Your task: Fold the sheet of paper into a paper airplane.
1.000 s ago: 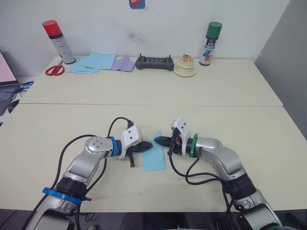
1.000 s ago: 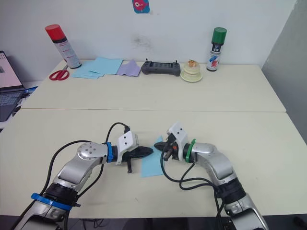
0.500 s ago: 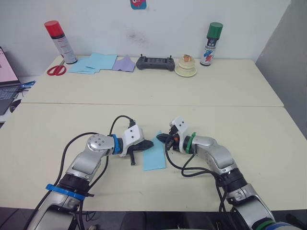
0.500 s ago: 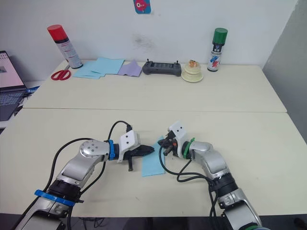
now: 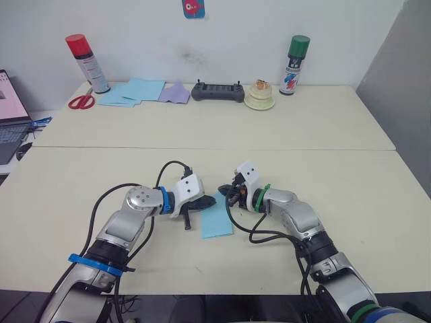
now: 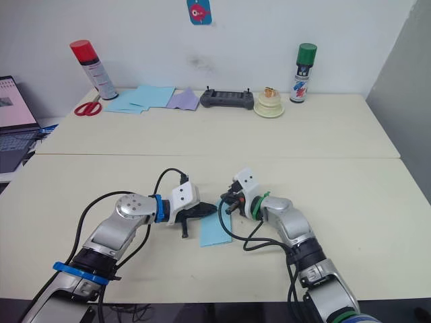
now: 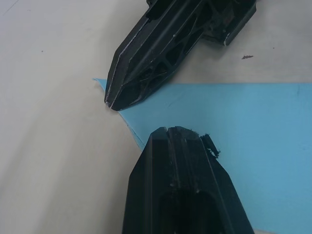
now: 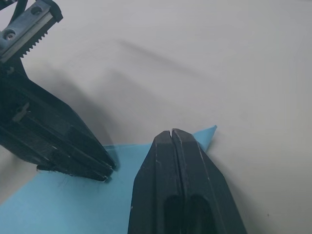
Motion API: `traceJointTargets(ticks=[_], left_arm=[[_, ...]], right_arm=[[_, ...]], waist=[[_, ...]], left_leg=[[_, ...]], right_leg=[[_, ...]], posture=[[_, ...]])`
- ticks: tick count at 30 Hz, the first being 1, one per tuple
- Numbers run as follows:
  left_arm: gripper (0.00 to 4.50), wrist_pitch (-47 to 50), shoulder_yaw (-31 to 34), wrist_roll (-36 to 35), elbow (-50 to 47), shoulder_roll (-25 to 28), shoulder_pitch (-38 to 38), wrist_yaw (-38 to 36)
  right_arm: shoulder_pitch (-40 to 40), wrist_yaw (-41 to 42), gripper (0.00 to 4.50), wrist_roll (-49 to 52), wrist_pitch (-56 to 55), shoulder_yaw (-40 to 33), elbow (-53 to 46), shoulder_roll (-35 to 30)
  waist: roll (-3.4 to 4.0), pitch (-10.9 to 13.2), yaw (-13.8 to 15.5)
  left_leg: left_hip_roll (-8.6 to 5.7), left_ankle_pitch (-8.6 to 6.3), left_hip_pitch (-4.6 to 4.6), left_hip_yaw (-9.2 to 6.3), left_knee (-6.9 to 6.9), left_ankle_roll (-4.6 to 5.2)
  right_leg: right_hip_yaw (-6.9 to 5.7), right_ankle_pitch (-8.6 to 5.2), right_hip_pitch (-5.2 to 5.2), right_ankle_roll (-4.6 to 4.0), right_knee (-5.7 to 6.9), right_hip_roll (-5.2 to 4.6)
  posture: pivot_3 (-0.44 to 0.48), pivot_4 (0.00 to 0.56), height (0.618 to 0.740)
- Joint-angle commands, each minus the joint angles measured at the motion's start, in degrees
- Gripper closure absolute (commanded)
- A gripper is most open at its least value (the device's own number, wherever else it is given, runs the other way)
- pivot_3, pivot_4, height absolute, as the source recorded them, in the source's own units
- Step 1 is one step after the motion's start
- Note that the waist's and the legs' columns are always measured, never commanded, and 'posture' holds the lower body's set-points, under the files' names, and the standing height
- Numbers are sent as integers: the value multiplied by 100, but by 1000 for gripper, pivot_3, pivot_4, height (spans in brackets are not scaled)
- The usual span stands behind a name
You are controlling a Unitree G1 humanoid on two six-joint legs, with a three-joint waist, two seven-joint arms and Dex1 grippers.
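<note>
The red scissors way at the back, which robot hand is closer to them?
Left. The left hand sits on the blue sheet of paper, on the same side as the scissors. The right hand is just past it, slightly farther away.

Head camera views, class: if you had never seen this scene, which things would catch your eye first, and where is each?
First, the light blue sheet of paper on the near table, with the left gripper and right gripper meeting tip to tip over its far end, both shut. Next, along the far table by the wall: a red-capped spray can at the left and a green-capped spray can at the right.
</note>
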Motion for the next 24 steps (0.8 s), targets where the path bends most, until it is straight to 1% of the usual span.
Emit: traceJointTargets(ticks=[1,7,12,15,18,22,24], left_arm=[[4500,271,-130,144,102,130,203,-175],[4500,290,-109,171,94,149,236,-215],[4500,273,-111,199,138,133,227,-197],[4500,253,-146,220,189,94,220,-187],[4500,223,-174,240,240,71,203,-186],[4500,104,-211,296,356,51,133,-191],[4500,78,-133,214,390,-37,51,-158]], right_arm=[[-28,-701,4487,-385,70,-384,394,-271],[-6,-1221,4487,-451,78,-518,546,-264],[53,-1490,4487,-379,71,-619,473,-293],[89,-1505,4487,-254,117,-663,404,-275],[107,-1500,4487,-217,149,-661,346,-262],[141,-1291,4487,-173,168,-561,251,-274],[156,-1198,4487,-168,168,-496,197,-279]], waist=[[9,-8,3],[27,-20,7],[36,-24,19],[37,-24,27],[37,-24,33],[37,-23,35],[38,-23,37]], left_leg=[[-1,0,6,-1,0,0],[-2,1,4,2,1,1],[-1,2,1,-3,0,2],[-1,2,0,-5,0,2],[-6,2,-3,-1,1,2],[-9,3,-5,-1,1,2],[-9,3,-6,-2,1,2]], right_leg=[[-1,-1,7,-1,0,0],[6,1,14,2,0,0],[12,-2,19,-1,0,-4],[18,-14,10,-20,-3,-9],[23,-15,18,-19,-7,-13],[25,-15,20,-18,-9,-15],[22,-16,20,-18,-9,-15]], posture=[[0,150,740],[0,150,740],[0,150,740],[0,150,740],[0,150,740],[0,150,740],[0,150,740]])
